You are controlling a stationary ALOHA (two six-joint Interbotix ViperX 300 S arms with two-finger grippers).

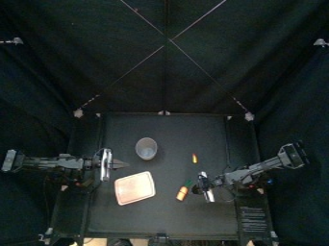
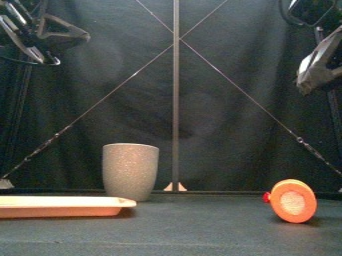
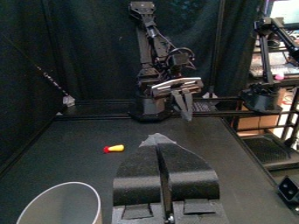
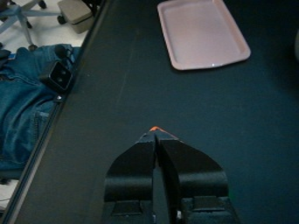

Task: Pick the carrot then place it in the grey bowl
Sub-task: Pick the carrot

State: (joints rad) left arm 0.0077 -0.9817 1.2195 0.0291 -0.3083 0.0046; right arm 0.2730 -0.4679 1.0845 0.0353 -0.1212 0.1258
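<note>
my right gripper [image 4: 156,137] hovers near the carrot [image 1: 182,193], jaws together and empty, likely lining up a grab for it, while my left gripper [image 3: 162,143] rests closed.

Two slim black robot arms built of jointed segments. From above, the left arm [image 1: 52,161] and the right arm [image 1: 264,165] look alike: dark tubes and blocky joints with a few pale grey metal parts. The left wrist view shows the right arm with a squat black base, black cables running along its links, and a silver cross-plate above grey outer jaw faces. Up close, the left gripper [image 3: 160,140] has two broad matte black jaws, wide at the root and tapering to a narrow tip, each with a small rectangular recess near its base. The right gripper [image 4: 156,136] has the same shape and finish
</note>
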